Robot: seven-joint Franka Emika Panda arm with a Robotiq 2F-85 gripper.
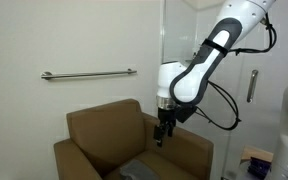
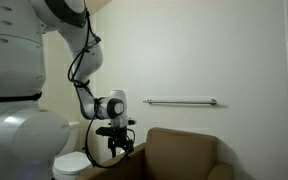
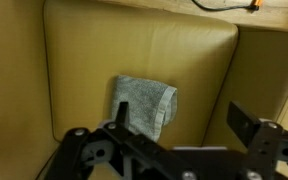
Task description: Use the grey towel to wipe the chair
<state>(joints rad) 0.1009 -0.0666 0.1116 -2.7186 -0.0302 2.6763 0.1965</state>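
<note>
Grey towel (image 3: 144, 106): lies on the seat cushion of the chair (image 1: 102, 128), roughly mid-seat and a little toward the chair's back. It is rumpled, folded over on itself and far smaller than the seat. Nothing touches it.

Gripper (image 1: 164, 136): hangs above the chair's seat, pointing down, clear of the cushion. Jaws are spread wide with nothing between them. In the wrist view one finger (image 3: 122, 118) overlaps the towel's near edge in the picture. The other stands past the seat's edge, over the inner side of one of the chair's arms.

Handling (judged): a light, limp cloth. It won't keep its shape and will drape and bunch when lifted. It is neither fragile nor slippery, and is likely to drag on the upholstery. The cushion under it is soft, so the fingers can press in a little.

Where to take hold (judged): the raised fold through the towel's middle. It is thick enough to catch and leaves cloth hanging on both sides for wiping. A flat edge is the poorer choice, since it may slip out or the pinch may catch chair fabric too.
</note>
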